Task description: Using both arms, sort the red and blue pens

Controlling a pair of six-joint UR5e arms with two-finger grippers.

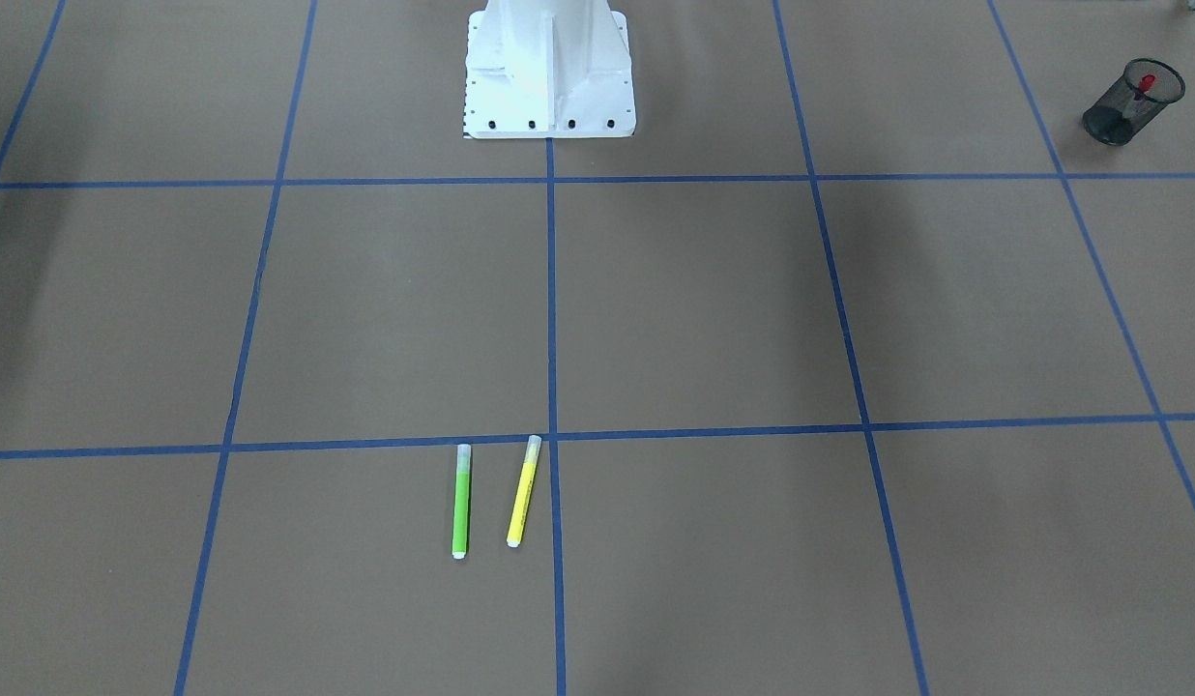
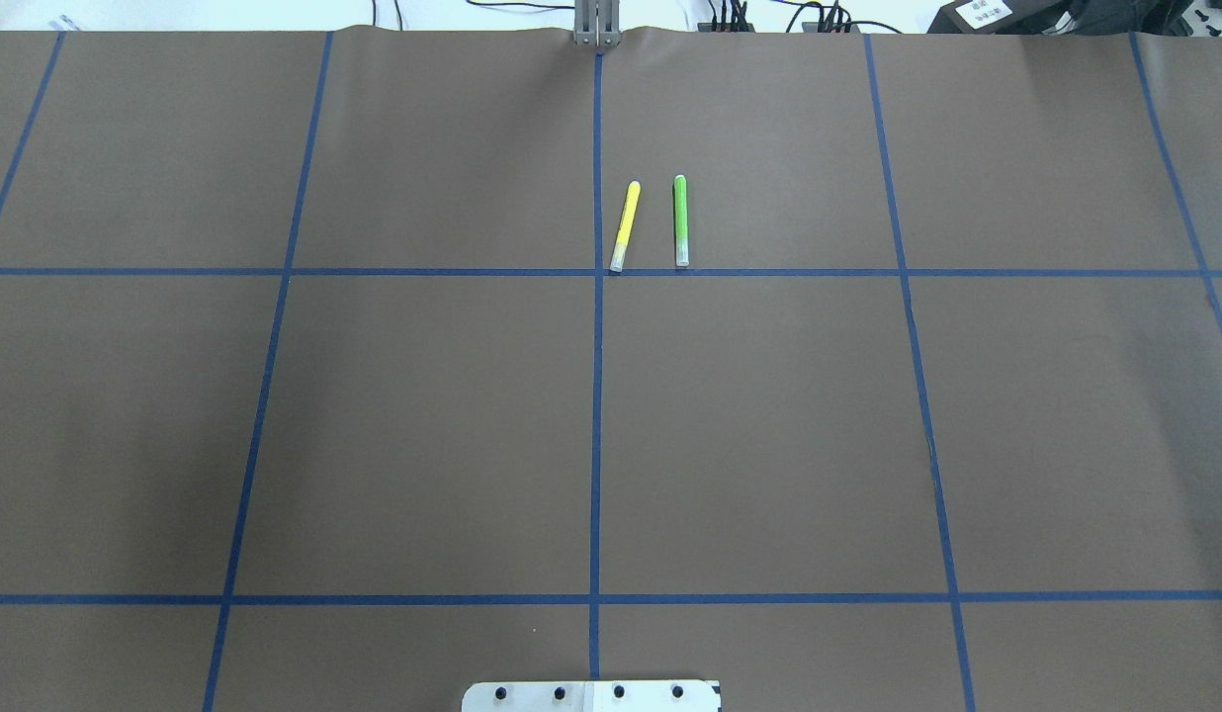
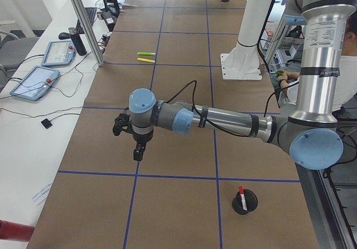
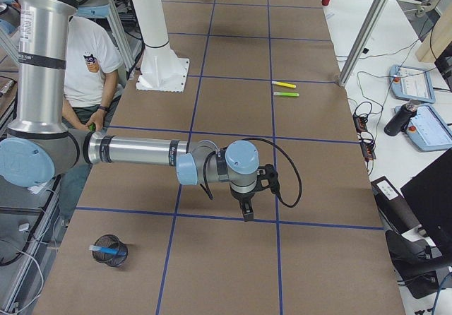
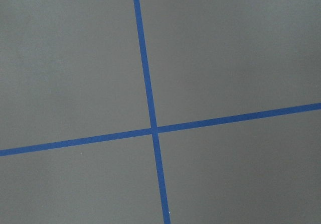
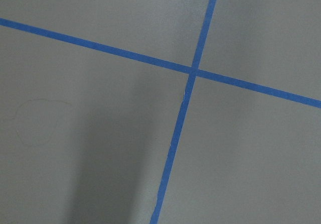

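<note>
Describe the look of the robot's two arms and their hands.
Both the left arm and the right arm are silver-grey tubes joined by grey housings with pale blue caps. A black cable loops along each forearm to the wrist. The left hand and right hand are small and black. One left-arm tube carries small printed lettering.

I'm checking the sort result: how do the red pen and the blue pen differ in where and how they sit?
The red-capped pen stands nearly upright in a black mesh cup at the table's end on the robot's left. The blue pen leans far flatter, poking over the rim of a second black mesh cup at the end on the robot's right. One shows red, the other pale blue. Both sit alone in a cup.
</note>
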